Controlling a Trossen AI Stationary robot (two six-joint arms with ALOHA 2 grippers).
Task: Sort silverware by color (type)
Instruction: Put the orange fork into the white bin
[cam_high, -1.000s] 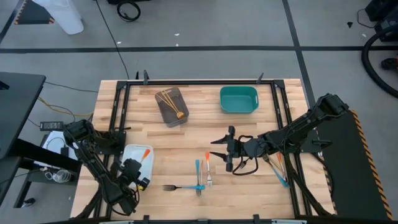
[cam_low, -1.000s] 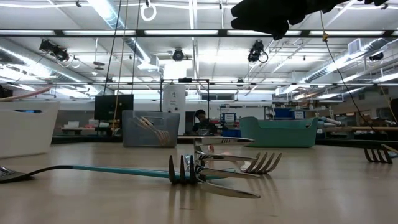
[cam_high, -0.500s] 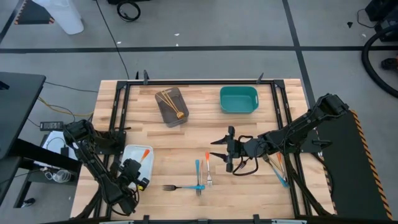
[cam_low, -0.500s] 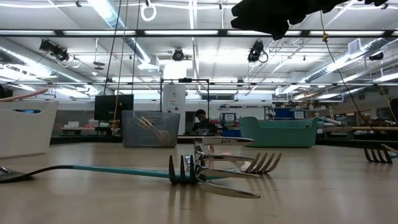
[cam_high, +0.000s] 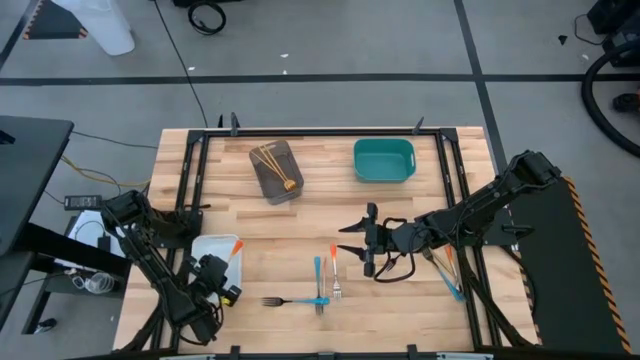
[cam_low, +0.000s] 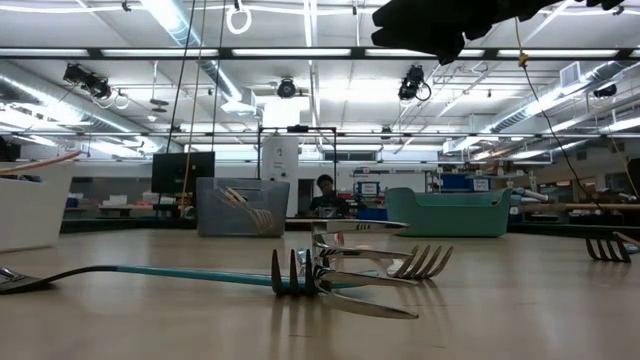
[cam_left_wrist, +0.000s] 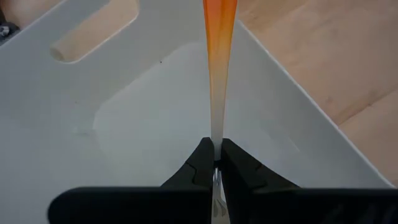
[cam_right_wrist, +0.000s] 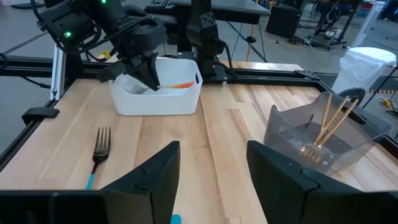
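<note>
The white tray (cam_high: 216, 257) has shifted slightly toward the table's left edge, while the left gripper (cam_left_wrist: 214, 163) stays clamped shut on the orange fork (cam_left_wrist: 219, 43). The fork's long axis runs straight out from the fingers over the tray's floor, orange handle pointing away. The right gripper (cam_right_wrist: 211, 163) hangs part open and empty over bare wood at mid-table, with free room around it. No writing is readable.
</note>
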